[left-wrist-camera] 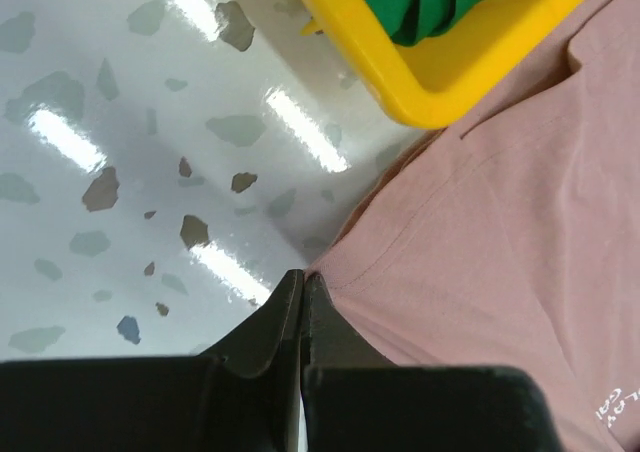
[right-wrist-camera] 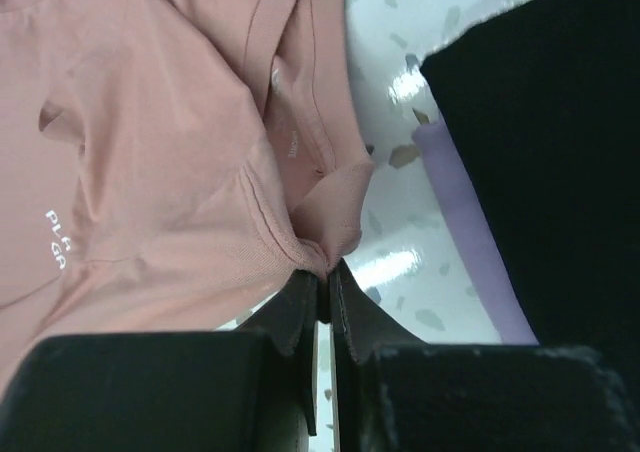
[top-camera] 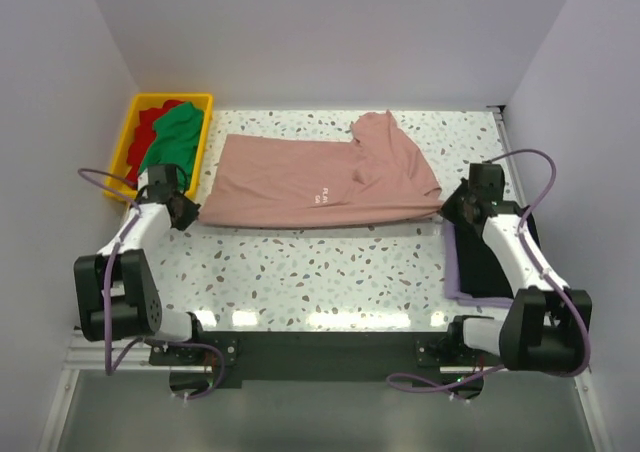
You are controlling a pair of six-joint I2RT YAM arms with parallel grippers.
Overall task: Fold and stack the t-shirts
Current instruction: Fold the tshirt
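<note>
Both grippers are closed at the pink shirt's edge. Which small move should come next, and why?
Probably lower both grippers together towards the front of the table and let go. The left gripper is shut on the hem corner of the dusty-pink cloth t-shirt, the right gripper on its bunched collar end; laying the lifted edge down would spread the shirt flat.

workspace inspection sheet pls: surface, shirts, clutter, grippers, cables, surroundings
surface: speckled white table, glare patches
job's things: pink t-shirt spread mid-table, partly folded; green shirt and red shirt in yellow bin; black shirt on lavender shirt at right
clutter: nothing seen
grippers: left gripper shut on the pink hem; right gripper shut on a bunched pink corner
cables: purple cables looping off both arms
surroundings: plain white walls
</note>
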